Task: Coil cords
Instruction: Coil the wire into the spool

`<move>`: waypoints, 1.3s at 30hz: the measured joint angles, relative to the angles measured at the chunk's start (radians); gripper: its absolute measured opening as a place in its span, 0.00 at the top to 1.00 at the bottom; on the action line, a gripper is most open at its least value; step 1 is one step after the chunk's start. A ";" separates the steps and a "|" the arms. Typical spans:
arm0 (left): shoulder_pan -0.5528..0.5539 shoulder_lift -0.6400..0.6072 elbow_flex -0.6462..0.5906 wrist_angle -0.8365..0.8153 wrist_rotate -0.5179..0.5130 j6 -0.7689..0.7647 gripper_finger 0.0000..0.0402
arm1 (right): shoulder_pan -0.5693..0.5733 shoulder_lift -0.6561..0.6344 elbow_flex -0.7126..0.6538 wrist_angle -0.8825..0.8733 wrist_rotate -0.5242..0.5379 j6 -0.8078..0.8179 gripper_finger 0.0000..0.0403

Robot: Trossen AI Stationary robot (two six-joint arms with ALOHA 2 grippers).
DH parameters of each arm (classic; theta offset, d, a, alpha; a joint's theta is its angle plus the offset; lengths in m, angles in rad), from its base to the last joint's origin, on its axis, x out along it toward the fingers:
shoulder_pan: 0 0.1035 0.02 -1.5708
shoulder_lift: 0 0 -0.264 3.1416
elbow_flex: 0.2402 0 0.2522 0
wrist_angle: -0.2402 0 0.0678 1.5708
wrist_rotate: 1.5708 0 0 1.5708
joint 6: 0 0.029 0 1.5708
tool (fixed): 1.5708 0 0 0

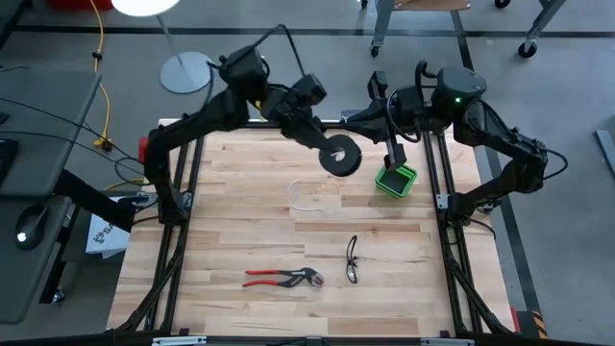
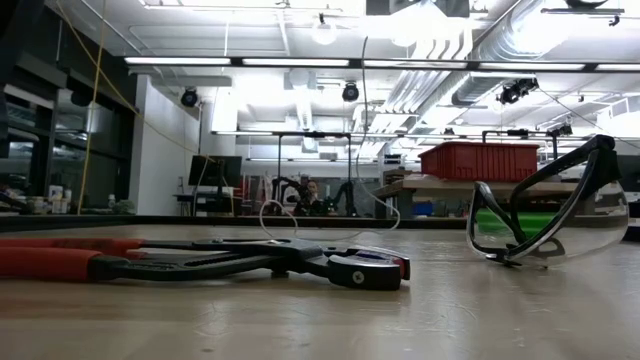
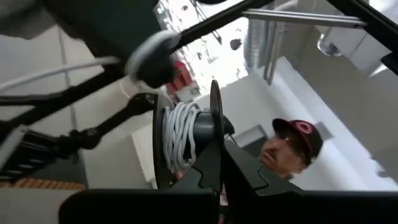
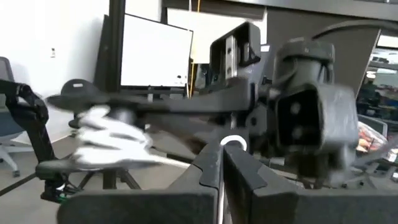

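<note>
A black spool [image 1: 338, 156] wound with white cord [image 3: 181, 135] hangs in the air over the table's far middle, and my left gripper [image 1: 330, 144] is shut on it. From it the cord [image 2: 365, 120] drops to loose loops [image 1: 312, 197] lying on the wooden table [image 1: 240, 221]. My right gripper [image 1: 375, 113] is level, just right of the spool, pointing toward the table's left. Its shut fingertips [image 4: 221, 163] meet a small white loop of cord [image 4: 233, 142]. The right wrist view shows the spool [image 4: 106, 134] blurred. My left gripper pinches the rim of one of the spool's flanges [image 3: 216, 134] between its two fingers, the thin disc standing edge-on in the gap. The spool is lifted clear of the table. My right gripper is shut on the cord where the little white loop [image 4: 233, 142] shows at its fingertips. It comes in level from the table's right.
A green box [image 1: 396, 179] sits under the right arm at the far right. Red-handled pliers [image 1: 283, 279] and safety glasses [image 1: 352, 259] lie toward the near edge. The left arm's wrist [image 4: 311, 118] is close in front of my right gripper. A person [image 3: 292, 140] is beyond the table.
</note>
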 joint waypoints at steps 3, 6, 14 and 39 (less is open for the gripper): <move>-0.011 0.028 0.000 0.066 0.005 -0.034 1.00 | 0.001 0.000 0.000 0.011 -0.010 0.002 1.00; -0.017 0.054 0.000 0.178 -0.012 -0.052 1.00 | 0.000 0.003 0.000 -0.010 -0.057 0.028 1.00; -0.022 0.092 0.000 0.404 -0.117 -0.065 1.00 | -0.013 -0.002 0.000 0.001 -0.084 0.018 1.00; 0.065 0.063 0.026 0.577 -0.428 0.334 1.00 | -0.043 0.047 0.002 0.115 -0.103 0.092 1.00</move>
